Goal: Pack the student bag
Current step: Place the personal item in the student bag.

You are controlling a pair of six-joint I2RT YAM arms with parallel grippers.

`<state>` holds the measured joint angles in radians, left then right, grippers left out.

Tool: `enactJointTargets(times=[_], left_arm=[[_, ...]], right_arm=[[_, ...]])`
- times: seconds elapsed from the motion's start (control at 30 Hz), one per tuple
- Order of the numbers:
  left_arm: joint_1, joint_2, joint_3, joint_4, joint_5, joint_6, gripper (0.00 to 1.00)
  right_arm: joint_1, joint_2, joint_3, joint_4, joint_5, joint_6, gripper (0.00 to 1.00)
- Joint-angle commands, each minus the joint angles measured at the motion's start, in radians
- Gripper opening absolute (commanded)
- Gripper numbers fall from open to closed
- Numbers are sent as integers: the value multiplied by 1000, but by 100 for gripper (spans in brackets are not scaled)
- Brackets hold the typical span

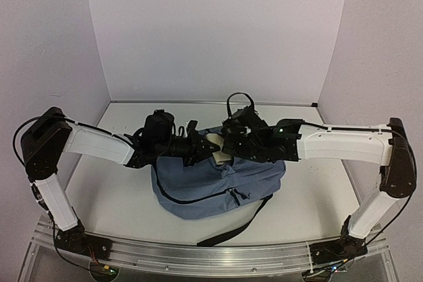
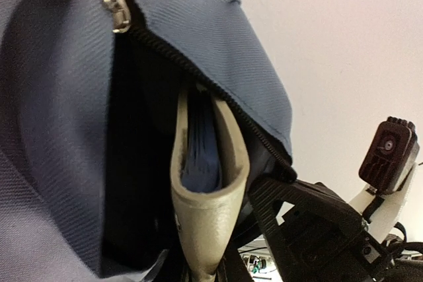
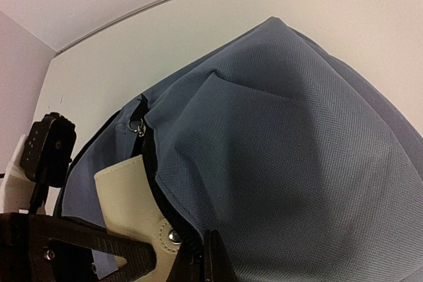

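The dusty-blue student bag (image 1: 211, 186) lies mid-table with its top zipper open. My left gripper (image 1: 197, 143) is shut on a cream-covered notebook (image 1: 215, 142) with blue pages and holds it on edge in the bag's opening. In the left wrist view the notebook (image 2: 208, 209) rises from my jaws (image 2: 201, 272) into the dark inside of the bag (image 2: 59, 130). My right gripper (image 1: 231, 144) is shut on the zipper edge of the bag (image 3: 291, 163) and holds the flap up. In the right wrist view its fingers (image 3: 210, 262) pinch that edge beside the notebook's snap tab (image 3: 168, 234).
A black strap (image 1: 234, 229) trails from the bag toward the table's near edge. White walls close the back and both sides. The two grippers are close together at the opening; the right finger (image 2: 297, 219) shows next to the notebook.
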<state>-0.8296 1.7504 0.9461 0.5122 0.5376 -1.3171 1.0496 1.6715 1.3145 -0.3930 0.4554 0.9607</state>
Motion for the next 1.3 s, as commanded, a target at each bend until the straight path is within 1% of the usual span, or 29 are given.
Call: enactJointTargets(times=[0.0,0.2,0.4,0.63,0.7,0.73,0.9,0.97,1.03,1.1,1.2,1.27], left_arm=[[-9,-9,78,85,-8,39,0],[-8,-6,95,62,-10,57,0],[-8,76,162,9,-15,109,0],[-9,151,237,-67,-26,160,0],[-9,148,246,-96,-30,185,7],[-9,139,247,-113,-38,198,12],[-9,51,246,-280,-101,301,46],[-9,24,247,-353,-135,328,54],[-10,7,249,-413,-159,348,58],[-11,1,251,-445,-166,358,59],[-18,9,253,-465,-161,359,59],[-22,21,265,-480,-157,362,55]], right_arm=[[-4,-83,-43,116,-46,29,0],[-4,-89,-50,118,-60,25,0],[-2,-98,-42,144,-104,18,0],[0,-136,-60,156,-117,30,0],[0,-146,-68,158,-109,33,0],[0,-150,-72,158,-103,34,0],[0,-162,-88,158,-80,34,0],[0,-159,-91,158,-78,32,0],[0,-155,-91,158,-77,30,0],[0,-149,-89,158,-78,28,0],[1,-144,-89,158,-77,25,0],[0,-142,-89,158,-77,23,0]])
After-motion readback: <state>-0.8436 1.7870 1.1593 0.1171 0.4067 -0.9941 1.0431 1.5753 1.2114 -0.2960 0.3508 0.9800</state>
